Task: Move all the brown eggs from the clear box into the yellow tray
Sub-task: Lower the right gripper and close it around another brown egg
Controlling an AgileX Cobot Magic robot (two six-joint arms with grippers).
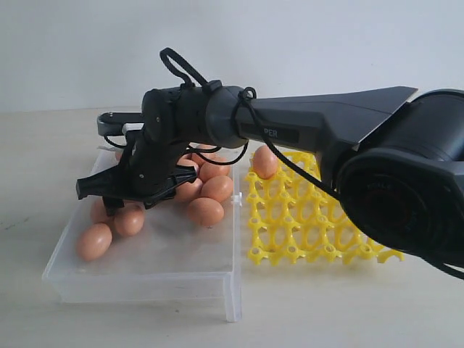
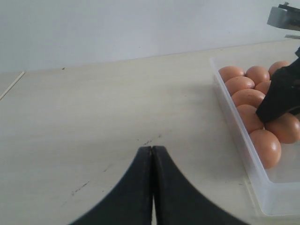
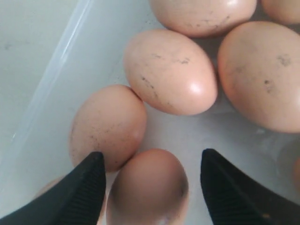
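Black and spread wide, the two ribbed fingers of your right gripper (image 3: 152, 157) stand either side of one brown egg (image 3: 147, 187) and grip nothing. A strip of the box floor shows between that egg and the right-hand finger only. Whether the fingertips touch the neighbouring eggs cannot be told. In the exterior view this right gripper (image 1: 119, 199) reaches across into the left half of the large clear plastic box (image 1: 145, 279), low over the eggs.

Your left gripper (image 2: 152, 152) is pressed closed, finger against finger, with nothing between them. It hangs over the bare pale table (image 2: 93, 117), beside the box.

Count: one clear box, and one bright yellow lattice egg tray (image 1: 312, 225) touching the box's right side. One egg (image 1: 264, 162) sits in the tray, in a cup at its far left corner. The left wrist view shows nine orange-brown eggs in the box. The arm hides part of the cluster, so the full number cannot be told.

The egg in the tray stands upright, long axis vertical. The eggs in the box lie on their sides. The nearest one (image 1: 94, 241) has its long axis slanting from near left to far right. The egg between your right fingers has its long axis running along the fingers, not across the gap.
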